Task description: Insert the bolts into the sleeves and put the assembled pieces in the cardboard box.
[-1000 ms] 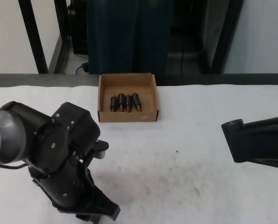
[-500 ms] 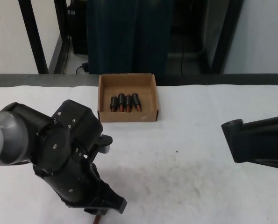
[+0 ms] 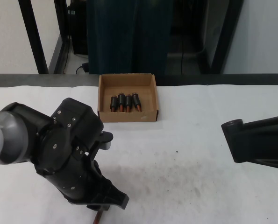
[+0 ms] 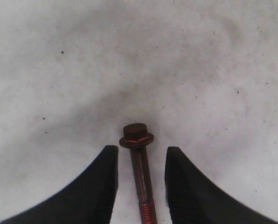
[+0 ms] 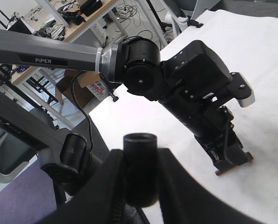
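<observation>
Left hand [image 4: 142,150] shifted rightward over open bench [image 3: 190,154], open astride bolt [image 4: 139,168], right hand [image 5: 140,156] grasping sleeve [image 5: 140,175].

Bolt [image 4: 139,172] lying flat, sleeve [image 5: 139,147] gripped, four pieces [image 3: 125,102] boxed

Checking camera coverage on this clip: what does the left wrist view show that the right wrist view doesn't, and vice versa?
Left wrist view, not the right: the hex head and threads of the bolt, which lies between the open fingers of the left hand, neither touching it. Right wrist view, not the left: a black sleeve gripped in the right hand, and the body of the left arm. Shared: the white bench cover, the left hand, and apparently the bolt beneath it.
</observation>
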Available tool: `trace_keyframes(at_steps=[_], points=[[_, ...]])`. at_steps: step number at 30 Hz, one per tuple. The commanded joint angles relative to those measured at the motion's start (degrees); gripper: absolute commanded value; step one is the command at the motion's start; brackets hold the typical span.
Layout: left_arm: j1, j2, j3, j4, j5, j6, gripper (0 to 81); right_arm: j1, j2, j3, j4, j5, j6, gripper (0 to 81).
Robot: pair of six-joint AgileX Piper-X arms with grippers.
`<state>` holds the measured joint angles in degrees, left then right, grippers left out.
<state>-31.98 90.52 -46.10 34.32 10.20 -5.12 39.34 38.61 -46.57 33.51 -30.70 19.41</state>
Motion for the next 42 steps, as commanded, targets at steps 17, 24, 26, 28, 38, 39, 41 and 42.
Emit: trace_keyframes(at_steps=[17, 24, 26, 28, 38, 39, 41, 42], points=[[-0.13, 4.25, -0.46, -1.51, 3.18, -1.59, 31.6, 0.03, -0.47, -0.14, -0.36, -0.5, -0.53, 0.3], [-0.13, 5.97, -0.46, -0.41, 5.08, -1.42, 11.6, 0.03, -0.47, -0.14, -0.36, -0.5, -0.53, 0.3], [-0.13, 6.28, -0.46, 0.15, 6.73, -0.45, 4.8, 0.03, -0.47, -0.14, -0.36, -0.5, -0.53, 0.3], [-0.13, 6.26, -0.46, 0.76, 9.41, 0.45, 0.8, 0.03, -0.47, -0.14, -0.36, -0.5, -0.53, 0.3], [-0.13, -5.7, -0.46, 4.38, 13.78, 0.31, 0.8, 0.03, -0.47, 0.36, -0.36, 2.19, -0.65, 0.3], [-0.13, -8.24, -0.46, 4.53, 13.78, -0.23, 0.8, 0.03, -0.47, 0.58, -0.15, 3.4, -0.65, 0.3], [0.04, -13.86, -0.46, 4.51, 14.09, -1.56, 0.8, 0.03, -0.47, 1.25, -0.12, 5.09, -0.65, 0.3], [0.02, -16.87, -0.46, 4.4, 14.77, -1.79, 0.8, 0.03, -0.47, 1.71, -0.12, 5.08, -0.82, 0.3]])
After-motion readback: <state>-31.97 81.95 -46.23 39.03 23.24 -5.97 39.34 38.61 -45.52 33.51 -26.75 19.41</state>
